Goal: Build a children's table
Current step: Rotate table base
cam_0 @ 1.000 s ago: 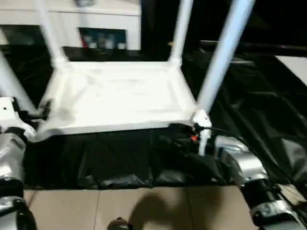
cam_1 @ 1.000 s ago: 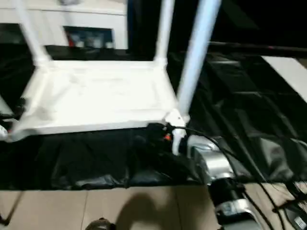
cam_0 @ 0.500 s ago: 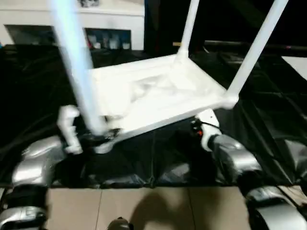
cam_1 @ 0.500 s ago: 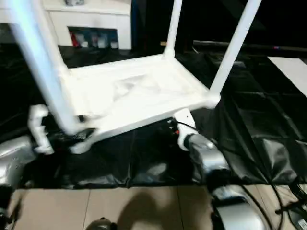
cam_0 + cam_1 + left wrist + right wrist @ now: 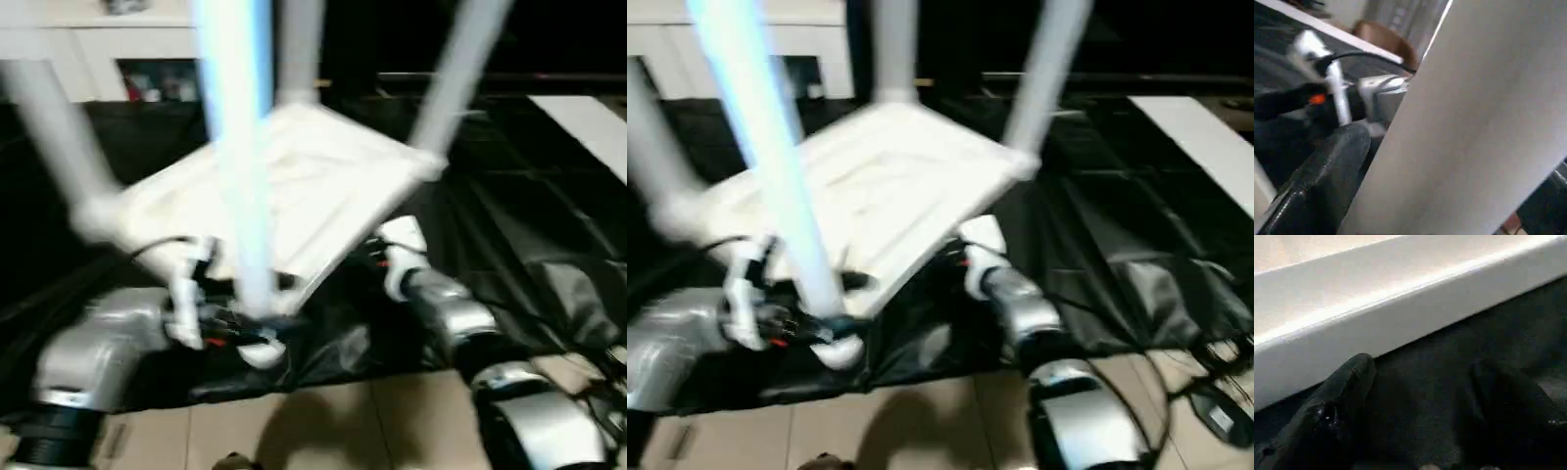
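The children's table (image 5: pixel 323 186) is upside down on the black cloth, turned cornerwise, with its white tube legs pointing up. My left gripper (image 5: pixel 240 338) is at the corner nearest me, at the foot of the near leg (image 5: pixel 235 147). In the left wrist view one black finger (image 5: pixel 1322 186) lies against that white part, and the gripper is shut on it. My right gripper (image 5: pixel 379 258) sits low at the table's right edge. It is open, with the black fingers (image 5: pixel 1342 401) apart over cloth and the white rim (image 5: pixel 1400 308) just past their tips.
Black cloth (image 5: pixel 509 225) covers the work surface and ends at a tan tiled floor (image 5: pixel 372 421) near me. A white cabinet (image 5: pixel 98 39) stands at the back. A white board (image 5: pixel 588 127) lies at the far right, and cables (image 5: pixel 1215 392) lie on the floor at the right.
The table has swung round from square-on to cornerwise. Its near-left corner came toward me together with my left gripper. The near-right corner has moved away from my right gripper, which has moved lower.
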